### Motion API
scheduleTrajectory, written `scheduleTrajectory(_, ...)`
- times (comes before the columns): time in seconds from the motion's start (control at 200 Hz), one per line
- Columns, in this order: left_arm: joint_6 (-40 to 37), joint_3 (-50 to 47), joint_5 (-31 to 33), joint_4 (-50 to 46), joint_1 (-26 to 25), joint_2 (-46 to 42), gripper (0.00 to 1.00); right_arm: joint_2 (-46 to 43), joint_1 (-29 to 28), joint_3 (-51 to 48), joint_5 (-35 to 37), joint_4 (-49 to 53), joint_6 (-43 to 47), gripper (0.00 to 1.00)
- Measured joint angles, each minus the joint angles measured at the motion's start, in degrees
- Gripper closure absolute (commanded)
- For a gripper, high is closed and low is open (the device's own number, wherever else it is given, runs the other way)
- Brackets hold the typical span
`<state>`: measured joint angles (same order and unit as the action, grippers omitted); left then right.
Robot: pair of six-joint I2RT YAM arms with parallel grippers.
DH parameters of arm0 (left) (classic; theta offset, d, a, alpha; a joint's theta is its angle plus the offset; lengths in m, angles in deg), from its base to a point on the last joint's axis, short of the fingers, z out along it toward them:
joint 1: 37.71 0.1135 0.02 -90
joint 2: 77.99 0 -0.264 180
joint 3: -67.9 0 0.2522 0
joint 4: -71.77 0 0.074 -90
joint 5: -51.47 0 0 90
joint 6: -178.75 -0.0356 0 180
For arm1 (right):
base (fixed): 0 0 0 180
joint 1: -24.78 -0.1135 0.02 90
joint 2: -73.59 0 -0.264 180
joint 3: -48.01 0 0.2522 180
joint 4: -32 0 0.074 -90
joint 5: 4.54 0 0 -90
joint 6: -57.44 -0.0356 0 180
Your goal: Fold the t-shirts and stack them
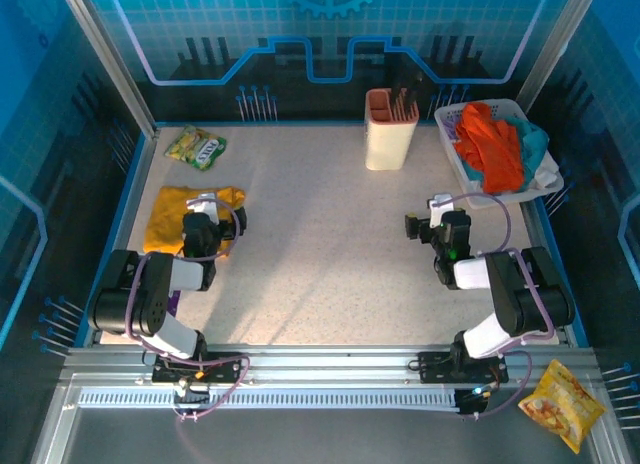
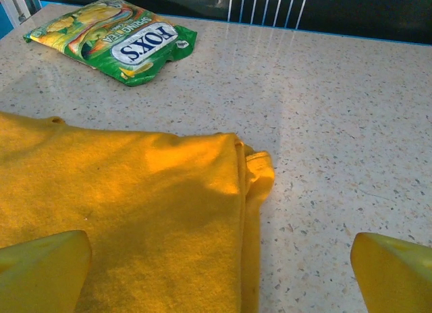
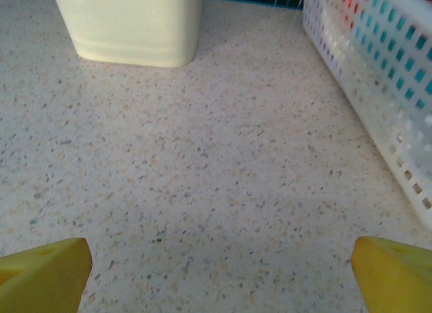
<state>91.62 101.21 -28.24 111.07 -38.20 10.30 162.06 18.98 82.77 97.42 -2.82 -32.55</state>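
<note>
1. The left gripper [image 2: 219,272] is spread wide and holds nothing. The folded edge of the yellow t-shirt [image 2: 121,205] runs between its jaws, with cloth under the left jaw and bare table [image 2: 337,124] under the right jaw and ahead.
2. The right gripper [image 3: 219,272] is also wide apart and empty. Open tabletop lies between and ahead of its jaws, bounded by a cream container [image 3: 131,23] ahead-left and a white basket [image 3: 378,104] along the right.
3. Seen from above, an orange-red t-shirt [image 1: 490,149] and a teal t-shirt [image 1: 535,139] lie heaped in that basket; their outlines are hard to separate.
4. The left wrist view cuts off the yellow t-shirt at the left and bottom.
5. A green snack packet [image 2: 115,40] ahead-left of the left jaws reads "FOX'S", upside down; its smaller print is unclear.
</note>
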Motion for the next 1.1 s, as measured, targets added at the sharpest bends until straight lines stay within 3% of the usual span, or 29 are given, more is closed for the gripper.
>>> scheduleTrajectory(1.101, -0.02, 0.17, 1.92, -0.02, -0.28, 0.0, 0.01, 0.0, 0.09, 0.0, 0.02, -2.08, 0.0, 0.0)
